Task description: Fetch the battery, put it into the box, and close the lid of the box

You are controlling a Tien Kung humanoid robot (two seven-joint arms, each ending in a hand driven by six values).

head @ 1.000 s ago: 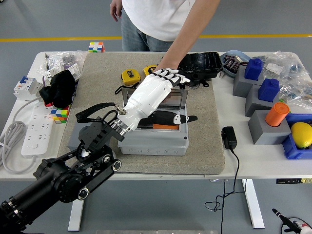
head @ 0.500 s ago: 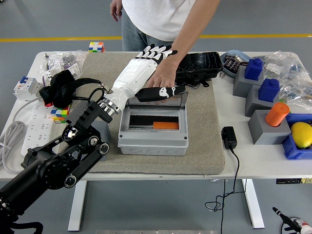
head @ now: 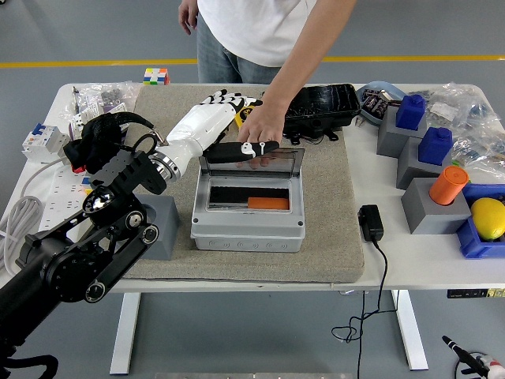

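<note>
The left hand (head: 211, 125) reaches in over the grey mat (head: 331, 221), its white palm shell turned up and its black-and-white fingers (head: 223, 99) spread and relaxed, gripping nothing. The black thumb (head: 246, 149) sticks out toward the box, its tip lying at the top edge of the clear lid (head: 278, 162), which stands raised at the back of the grey box (head: 248, 217). Just beyond the thumb tip, a person's hand (head: 259, 126) reaches down behind the same lid, the forearm coming from the far side of the table (head: 379, 260). Below the thumb, inside the open box, an orange battery (head: 268, 203) lies in the dark compartment, toward its right side. Behind the fingers a yellow tape measure (head: 245, 110) peeks out, mostly hidden by the hand. Past the person's hand sits a black tray (head: 323, 106). To the wrist's side, a black cloth bundle (head: 99, 136) rests near a white power strip (head: 59, 207).
</note>
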